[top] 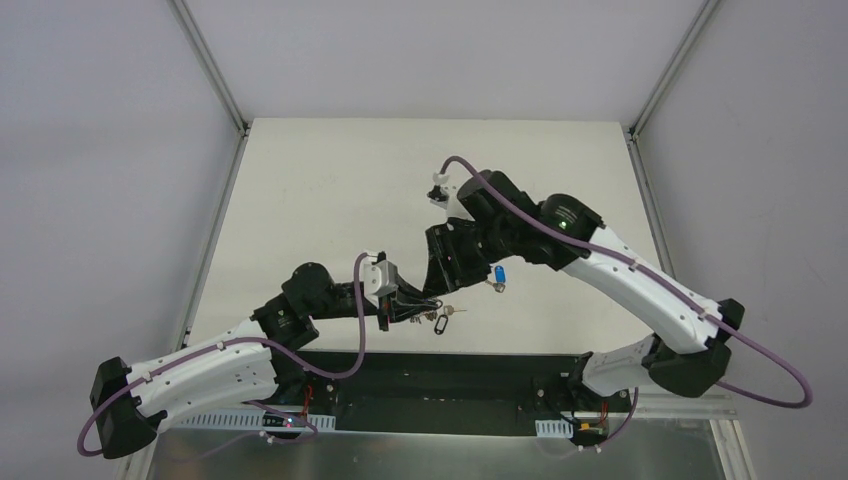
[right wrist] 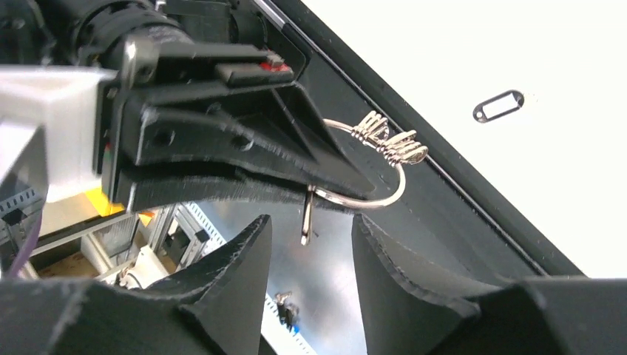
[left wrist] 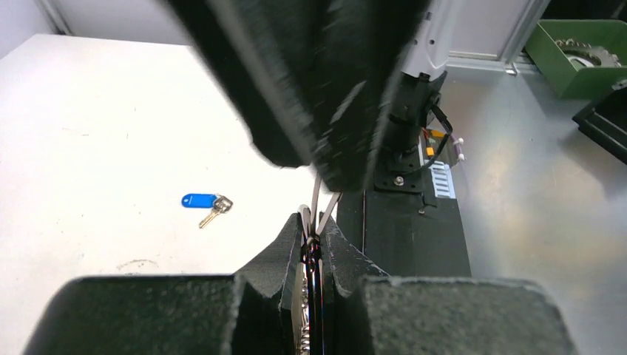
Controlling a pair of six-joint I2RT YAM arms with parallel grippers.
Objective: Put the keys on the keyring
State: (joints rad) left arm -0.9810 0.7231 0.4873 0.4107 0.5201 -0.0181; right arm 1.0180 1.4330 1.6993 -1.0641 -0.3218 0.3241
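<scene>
The left gripper (left wrist: pixel 315 238) is closed, its two fingers pressed together on the thin wire of the keyring (right wrist: pixel 398 190). The ring is held off the table, standing out past the fingertips. A coiled metal piece (right wrist: pixel 390 141) sits on the ring's upper arc, and a short silver piece (right wrist: pixel 305 220) hangs down from the lower arc.

The right gripper (right wrist: pixel 310 225) faces the left one at close range with its fingers apart. The hanging silver piece lies in the gap between them, and no contact with either finger can be seen.

In the overhead view the two grippers meet above the near middle of the table (top: pixel 330 200). The black-headed key (top: pixel 441 323) lies on the table just beside them, toward the near edge. Its head appears as a black frame with a pale window.

The blue-headed key (left wrist: pixel 200 200) lies flat on the table under the right arm, apart from the black one. Neither key is on the ring.

A black base strip (top: pixel 430 375) runs along the near edge between the arm mounts.
</scene>
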